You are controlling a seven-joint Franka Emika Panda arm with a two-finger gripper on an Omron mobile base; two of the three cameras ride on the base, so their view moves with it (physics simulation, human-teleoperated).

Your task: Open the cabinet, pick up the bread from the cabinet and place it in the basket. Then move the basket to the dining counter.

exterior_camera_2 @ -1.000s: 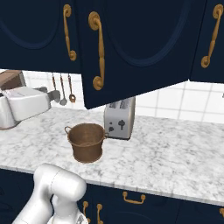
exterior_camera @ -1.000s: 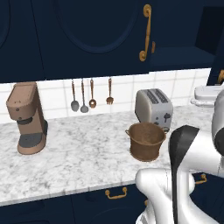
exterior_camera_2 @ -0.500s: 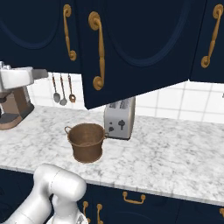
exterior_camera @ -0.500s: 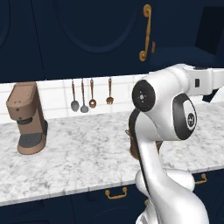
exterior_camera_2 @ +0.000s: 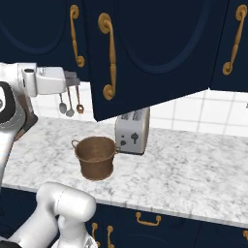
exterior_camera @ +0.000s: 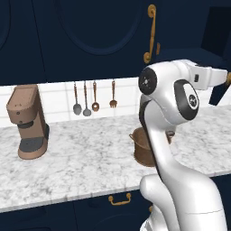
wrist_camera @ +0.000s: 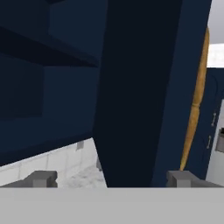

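Note:
The navy cabinet (exterior_camera_2: pixel 145 58) has one door swung partly out over the worktop, its curly brass handle (exterior_camera_2: pixel 109 55) facing forward. My gripper (exterior_camera_2: pixel 76 79) is raised to the left of that door's edge and is open. In the hand view its fingertips (wrist_camera: pixel 41 178) stand wide apart, the door's edge (wrist_camera: pixel 140 87) straight ahead between them and the brass handle (wrist_camera: pixel 197 96) to the right. The brown woven basket (exterior_camera_2: pixel 96 156) stands on the marble worktop below, partly behind my arm in the left base view (exterior_camera: pixel 140 149). The bread is hidden, and the dining counter is out of view.
A silver toaster (exterior_camera_2: pixel 131 131) stands just behind the basket. A brown coffee machine (exterior_camera: pixel 29 122) sits at the worktop's left end, with utensils (exterior_camera: pixel 85 97) hanging on the tiled wall. Navy drawers with brass pulls (exterior_camera_2: pixel 147 220) run below the marble top.
My hand has risen a little, from just below the cabinet to its lower edge. The hand has moved right toward the ajar door's edge. The jaws stayed wide apart.

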